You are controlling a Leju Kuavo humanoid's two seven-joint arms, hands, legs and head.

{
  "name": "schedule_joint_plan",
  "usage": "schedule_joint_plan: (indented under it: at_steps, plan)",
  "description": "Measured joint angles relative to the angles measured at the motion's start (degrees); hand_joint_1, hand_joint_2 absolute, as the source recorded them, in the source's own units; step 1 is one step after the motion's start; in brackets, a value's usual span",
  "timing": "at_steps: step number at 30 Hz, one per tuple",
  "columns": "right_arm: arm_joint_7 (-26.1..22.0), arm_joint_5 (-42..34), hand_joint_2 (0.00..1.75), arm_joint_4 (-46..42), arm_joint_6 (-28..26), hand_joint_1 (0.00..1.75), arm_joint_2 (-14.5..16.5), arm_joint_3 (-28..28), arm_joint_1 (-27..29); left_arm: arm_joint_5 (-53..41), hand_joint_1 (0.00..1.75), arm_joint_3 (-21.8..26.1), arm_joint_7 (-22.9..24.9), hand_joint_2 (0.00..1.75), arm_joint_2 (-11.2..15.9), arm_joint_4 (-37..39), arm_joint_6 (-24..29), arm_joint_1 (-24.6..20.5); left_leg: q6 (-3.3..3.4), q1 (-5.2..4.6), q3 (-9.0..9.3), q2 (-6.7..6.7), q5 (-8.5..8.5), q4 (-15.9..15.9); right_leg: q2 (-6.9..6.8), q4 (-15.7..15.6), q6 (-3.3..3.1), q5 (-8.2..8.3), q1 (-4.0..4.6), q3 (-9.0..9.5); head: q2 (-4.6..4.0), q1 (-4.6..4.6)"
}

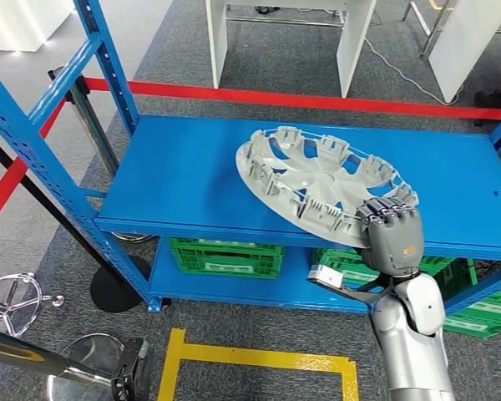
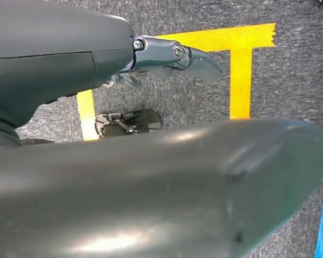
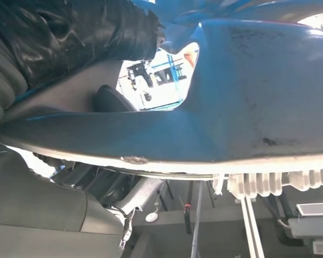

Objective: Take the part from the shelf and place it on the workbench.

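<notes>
Right hand [image 1: 392, 236] grips the tilted wheel cover [image 1: 311, 175] at its rim — head view shows the blue shelf [image 1: 172, 180] beneath.

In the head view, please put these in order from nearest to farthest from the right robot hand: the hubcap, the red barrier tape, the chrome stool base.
Measured from the right robot hand:
1. Hubcap: in the hand's grip, tilted above the blue shelf.
2. Red barrier tape: behind the shelf, across the floor.
3. Chrome stool base: far left, on the floor.

Above the blue shelf [image 1: 184, 180] is a grey wheel cover [image 1: 317, 180], tilted up.
</notes>
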Motion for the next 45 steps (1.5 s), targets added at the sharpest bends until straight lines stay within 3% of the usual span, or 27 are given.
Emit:
schedule_joint_plan:
  at_steps: [2, 4, 5, 6, 7, 10, 12, 15, 16, 18, 20, 21, 22, 23, 26, 27, 30, 32, 34, 35, 36, 37, 38, 40, 42, 43, 45]
  plan:
    - [0.01, -0.13, 1.75, -0.15, 0.0, 1.75, 0.02, -0.13, -0.07, -0.14, 0.0, -0.01, -0.05, 0.0, -0.04, -0.01, 0.12, -0.18, 0.65, 0.21, 0.0, 0.18, 0.56, -0.54, -0.21, 4.32, -0.05, -2.78, 0.12, -2.18, 0.0, 0.15]
    - [0.0, -0.32, 1.75, -0.17, 0.0, 1.75, 0.02, -0.3, -0.01, -0.42, 0.0, -0.02, -0.08, 0.0, -0.08, -0.01, 0.32, -0.23, 0.79, 0.03, -0.22, 0.23, 0.66, -0.53, -0.29, 12.46, -0.21, -6.21, 0.24, -6.08, 0.0, 0.24]
    - [-0.01, -0.39, 1.75, -0.18, 0.0, 1.75, 0.02, -0.39, 0.11, -0.54, 0.0, -0.03, -0.08, 0.0, -0.09, -0.01, 0.44, -0.21, 0.8, -0.06, -0.28, 0.24, 0.66, -0.48, -0.3, 15.8, -0.24, -6.96, 0.25, -7.8, 0.0, 0.23]
    - [-0.01, -0.43, 1.75, -0.18, 0.01, 1.75, 0.02, -0.46, 0.24, -0.65, 0.0, -0.04, -0.08, 0.0, -0.11, -0.01, 0.61, -0.21, 0.79, -0.12, -0.32, 0.23, 0.65, -0.4, -0.3, 17.19, -0.28, -6.51, 0.25, -8.71, 0.0, 0.23]
    - [-0.01, -0.44, 1.75, -0.18, 0.01, 1.75, 0.02, -0.51, 0.33, -0.73, 0.0, -0.05, -0.08, 0.0, -0.14, -0.01, 0.81, -0.22, 0.75, -0.14, -0.34, 0.19, 0.6, -0.25, -0.32, 16.16, -0.35, -4.81, 0.24, -8.54, 0.0, 0.24]
    - [-0.01, -0.46, 1.75, -0.19, 0.02, 1.75, 0.02, -0.58, 0.4, -0.92, 0.0, -0.05, -0.09, 0.0, -0.21, -0.01, 1.35, -0.31, 0.18, -0.17, -0.67, 0.04, 0.26, 0.53, -0.45, 6.17, -0.73, 1.22, 0.32, -4.51, 0.0, 0.25]
    - [-0.02, -0.52, 1.75, -0.29, 0.01, 1.75, 0.03, -0.64, 0.47, -1.06, 0.0, -0.05, -0.2, 0.0, -0.22, -0.01, 1.69, -0.37, -0.54, -0.28, -1.35, -0.01, 0.37, 1.08, -0.46, 3.21, -1.06, 1.92, 0.55, -3.27, 0.0, 0.21]
    - [-0.02, -0.71, 1.75, -0.38, 0.02, 1.75, 0.08, -0.84, 0.63, -1.24, 0.0, -0.05, -0.46, 0.0, -0.13, -0.02, 2.33, -0.4, -1.55, -0.3, -2.31, -0.02, 0.4, 1.67, -0.45, 2.66, -1.91, 2.11, 0.47, -3.79, 0.0, 0.13]
    - [-0.02, -0.8, 1.75, -0.39, 0.02, 1.75, 0.13, -0.91, 0.65, -1.31, 0.0, -0.05, -0.57, 0.0, -0.06, -0.03, 2.51, -0.44, -1.9, -0.26, -2.87, 0.0, -0.65, 2.73, -0.52, 2.49, -2.42, 2.33, 0.33, -4.06, 0.0, 0.03]
    - [-0.02, -0.96, 1.75, -0.4, 0.02, 1.75, 0.22, -1.04, 0.68, -1.51, 0.0, -0.05, -0.76, 0.0, 0.04, -0.05, 2.7, -0.53, -2.63, 0.03, -4.96, 0.06, -4.71, 8.24, -0.71, 2.37, -3.29, 2.96, 0.25, -4.73, 0.0, -0.26]
    - [-0.02, -1.03, 1.75, -0.4, 0.02, 1.75, 0.26, -1.17, 0.71, -1.71, 0.0, -0.07, -0.83, 0.0, 0.03, -0.05, 2.77, -0.56, -3.1, 0.33, -7.21, 0.08, -8.37, 15.41, -0.84, 2.52, -3.61, 3.51, 0.42, -5.6, 0.0, -0.39]
    - [-0.02, -1.04, 1.75, -0.4, 0.02, 1.75, 0.26, -1.25, 0.73, -1.77, 0.0, -0.07, -0.84, 0.0, 0.02, -0.05, 2.83, -0.56, -3.16, 0.4, -7.39, 0.08, -8.74, 17.04, -0.88, 2.63, -3.64, 3.8, 0.52, -6.05, 0.0, -0.39]
    - [-0.03, -1.04, 1.75, -0.4, 0.02, 1.75, 0.26, -1.31, 0.75, -1.8, 0.0, -0.08, -0.84, 0.0, 0.01, -0.06, 2.9, -0.57, -3.11, 0.43, -6.56, 0.08, -8.03, 16.46, -0.89, 2.74, -3.61, 4.09, 0.6, -6.5, 0.0, -0.39]
    - [-0.03, -1.05, 1.75, -0.4, 0.02, 1.75, 0.26, -1.36, 0.76, -1.83, 0.0, -0.08, -0.84, 0.0, 0.02, -0.09, 2.96, -0.61, -2.93, 0.42, -4.71, 0.08, -6.49, 13.72, -0.88, 2.83, -3.54, 4.38, 0.67, -6.89, 0.0, -0.4]
    - [-0.03, -1.09, 1.75, -0.4, 0.02, 1.75, 0.27, -1.53, 0.74, -1.85, 0.0, -0.08, -0.87, 0.0, 0.19, -0.27, 3.02, -0.93, -1.96, 0.1, 1.81, 0.01, -3.17, 2.36, -0.87, 2.81, -2.9, 5.38, 0.77, -7.65, 0.0, -0.36]
    - [-0.04, -1.09, 1.75, -0.4, 0.02, 1.75, 0.32, -1.58, 0.74, -1.85, 0.0, -0.08, -0.9, 0.0, 0.23, -0.31, 3.02, -1.03, -1.69, -0.09, 2.63, -0.03, -2.97, 0.62, -0.89, 2.67, -2.51, 5.8, 0.71, -7.78, 0.0, -0.35]
    - [-0.04, -1.12, 1.75, -0.4, 0.02, 1.75, 0.48, -1.68, 0.75, -1.87, 0.0, -0.08, -0.93, 0.0, 0.19, -0.35, 3.03, -1.13, -0.85, -0.3, 2.14, 0.02, -1.69, -0.37, -0.84, 2.09, -1.34, 6.73, 0.52, -8.12, 0.0, -0.35]
    - [-0.04, -1.13, 1.75, -0.4, 0.02, 1.75, 0.5, -1.71, 0.76, -1.87, 0.0, -0.08, -0.93, 0.0, 0.13, -0.41, 3.04, -1.25, -0.07, -0.07, 1.17, 0.23, -0.27, -1.02, -0.78, 4.09, -0.91, 4.03, 0.59, -9.39, 0.0, -0.2]
    - [-0.03, -1.14, 1.75, -0.4, 0.02, 1.75, 0.5, -1.73, 0.77, -1.87, 0.0, -0.07, -0.93, 0.0, 0.14, -0.46, 3.05, -1.31, 0.44, -0.1, -0.3, 0.32, 0.96, -1.12, -0.74, 10.67, -0.65, -1.34, 0.62, -11.56, 0.0, -0.09]
    - [-0.03, -1.14, 1.75, -0.39, 0.02, 1.75, 0.5, -1.73, 0.79, -1.86, 0.0, -0.06, -0.93, 0.0, 0.14, -0.47, 3.06, -1.3, 0.51, -0.18, -1.13, 0.33, 1.55, -1.05, -0.73, 14.6, -0.52, -3.31, 0.63, -12.42, 0.0, -0.08]
    - [-0.03, -1.15, 1.75, -0.39, 0.02, 1.75, 0.5, -1.74, 0.83, -1.86, 0.0, -0.05, -0.93, 0.0, 0.12, -0.47, 3.05, -1.27, 0.53, -0.26, -1.94, 0.34, 2.11, -0.97, -0.73, 17.38, -0.44, -4.04, 0.65, -12.73, 0.0, -0.08]
    - [-0.03, -1.15, 1.75, -0.38, 0.02, 1.75, 0.5, -1.74, 0.87, -1.86, 0.0, -0.05, -0.93, 0.0, 0.1, -0.47, 3.05, -1.25, 0.48, -0.31, -2.71, 0.34, 2.63, -0.87, -0.73, 18.24, -0.43, -3.52, 0.67, -12.13, 0.0, -0.08]
    - [-0.03, -1.15, 1.75, -0.38, 0.02, 1.75, 0.5, -1.74, 0.89, -1.86, 0.0, -0.05, -0.93, 0.0, 0.08, -0.47, 3.05, -1.24, 0.4, -0.34, -3.43, 0.33, 3.13, -0.76, -0.73, 16.85, -0.49, -2.08, 0.68, -10.42, 0.0, -0.08]
    - [-0.03, -1.14, 1.75, -0.38, 0.02, 1.75, 0.5, -1.74, 0.82, -1.87, 0.0, -0.05, -0.93, 0.0, 0.05, -0.49, 3.05, -1.23, 0.05, -0.4, -4.57, 0.3, 3.93, -0.41, -0.73, 9.18, -0.8, 0.25, 0.75, -4.69, 0.0, -0.07]
    - [-0.03, -1.15, 1.75, -0.41, 0.02, 1.75, 0.5, -1.74, 0.71, -1.87, 0.0, -0.05, -0.93, 0.0, 0.04, -0.54, 3.05, -1.24, -0.5, -0.51, -5.32, 0.28, 4.7, -0.01, -0.68, 2.27, -1.19, -0.11, 0.97, -0.08, 0.0, -0.11]
    - [-0.03, -1.16, 1.75, -0.43, 0.02, 1.75, 0.5, -1.74, 0.7, -1.87, 0.0, -0.05, -0.94, 0.0, 0.05, -0.56, 3.05, -1.24, -0.82, -0.51, -5.59, 0.29, 5.16, 0.07, -0.64, 0.82, -1.43, -0.63, 1.13, 0.73, 0.0, -0.15]
    - [-0.04, -1.16, 1.75, -0.41, 0.02, 1.75, 0.52, -1.79, 0.72, -1.87, 0.0, -0.05, -0.95, 0.0, 0.11, -0.57, 3.05, -1.2, -1.47, -0.44, -6.03, 0.27, 5.84, 0.14, -0.73, 0.42, -2.27, -0.03, 1.14, 0.24, 0.0, -0.12]
